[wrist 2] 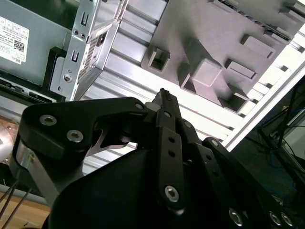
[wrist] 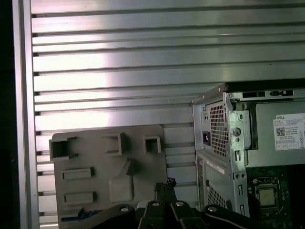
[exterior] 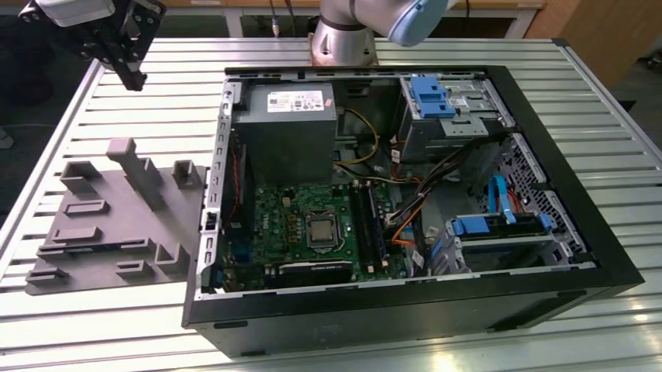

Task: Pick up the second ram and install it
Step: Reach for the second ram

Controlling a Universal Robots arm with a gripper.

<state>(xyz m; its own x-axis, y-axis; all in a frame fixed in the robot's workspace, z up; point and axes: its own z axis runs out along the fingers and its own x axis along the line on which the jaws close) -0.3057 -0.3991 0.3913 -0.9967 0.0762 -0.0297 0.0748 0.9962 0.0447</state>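
Observation:
My gripper (exterior: 132, 77) hangs high over the table's far corner at the exterior view's left, beyond the gray fixture (exterior: 114, 221). Its black fingers (wrist 2: 164, 102) are shut tip to tip with nothing between them; the tips (wrist: 166, 185) show the same in the first wrist view. A thin dark bluish strip, seemingly the second ram (wrist: 78, 217), stands on edge in the slotted holders toward the fixture's near end (exterior: 85, 248). The open computer case (exterior: 579, 263) lies on its side, showing the green motherboard (exterior: 284, 213) and its long black memory slots (exterior: 368, 225).
The slatted aluminium table (exterior: 155, 101) carries the fixture with its upright posts (exterior: 129, 167) beside the case's wall (exterior: 212, 194). Inside the case are a gray power supply (exterior: 290, 116), blue drive brackets (exterior: 435, 97) and loose cables (exterior: 408, 221).

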